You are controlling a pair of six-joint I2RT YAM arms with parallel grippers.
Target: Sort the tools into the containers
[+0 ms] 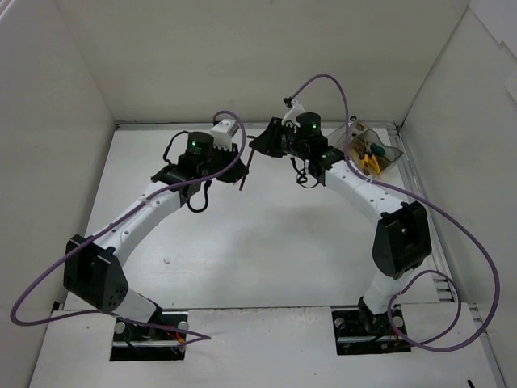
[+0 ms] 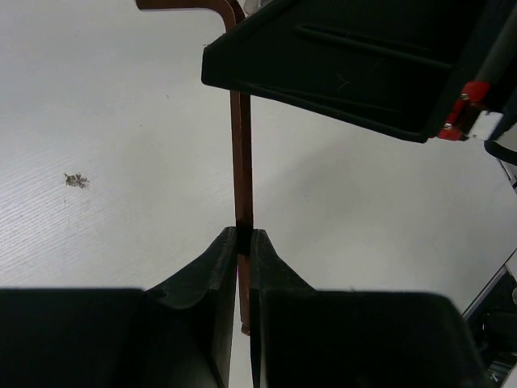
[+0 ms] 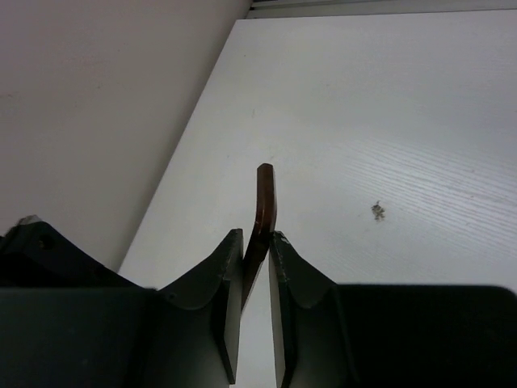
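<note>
A thin dark reddish L-shaped hex key (image 2: 241, 162) hangs in the air between both grippers. My left gripper (image 2: 242, 236) is shut on its long shaft near the lower end. My right gripper (image 3: 257, 236) is closed near the bend, and the short arm (image 3: 265, 184) pokes out past its fingertips. One right finger (image 2: 347, 73) covers the shaft just below the bend in the left wrist view. From above, the key (image 1: 245, 171) shows below the two wrists at the back middle of the table. The clear smoky box (image 1: 386, 147) at the back right holds yellow-handled pliers (image 1: 371, 162) and a green-handled screwdriver (image 1: 360, 149). The wrenches are not visible.
White walls enclose the table on the left, back and right. Purple cables (image 1: 452, 222) loop from both arms, one over the right side. A small speck of debris (image 2: 77, 179) lies on the white table (image 1: 266, 242) below the grippers.
</note>
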